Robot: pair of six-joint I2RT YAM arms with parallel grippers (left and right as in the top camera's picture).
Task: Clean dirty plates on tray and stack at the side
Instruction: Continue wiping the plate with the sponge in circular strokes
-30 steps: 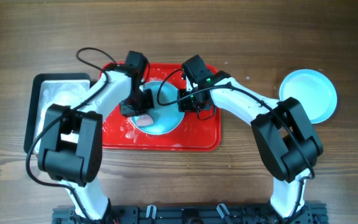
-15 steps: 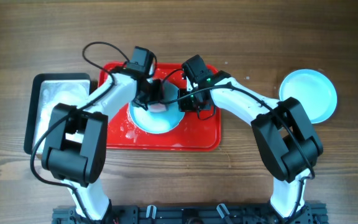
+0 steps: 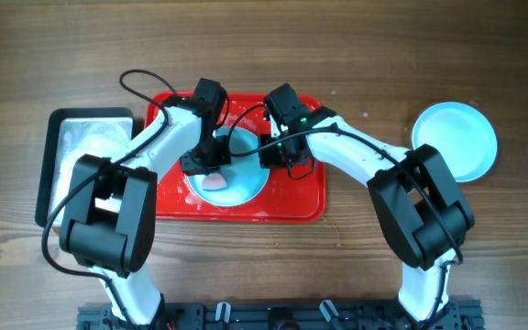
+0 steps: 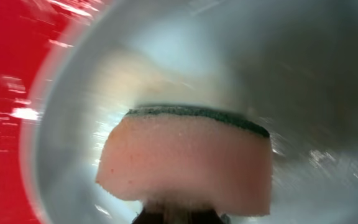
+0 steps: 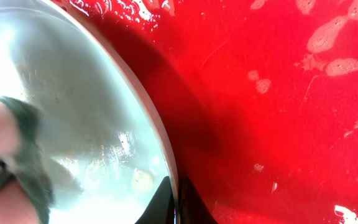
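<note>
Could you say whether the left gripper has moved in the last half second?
Yes, the left gripper with its sponge slid away from the far rim of the red tray, toward its near rim.

Sponge [image 4: 185,158] seemingly hides left tool [image 4: 174,216].

The left arm [image 3: 159,137] and right arm [image 3: 356,151] are built alike: slim white links joined by bulky black housings, with the largest black blocks on the near side of the tray [image 3: 246,216]. A thin black cable [image 3: 134,81] loops off the left arm beyond the tray's far-left corner. A small green light [image 3: 306,116] glows on the right arm's black wrist over the tray's far edge. The right arm's fingertips [image 5: 161,202] look thin and dark, though blur hides detail.
</note>
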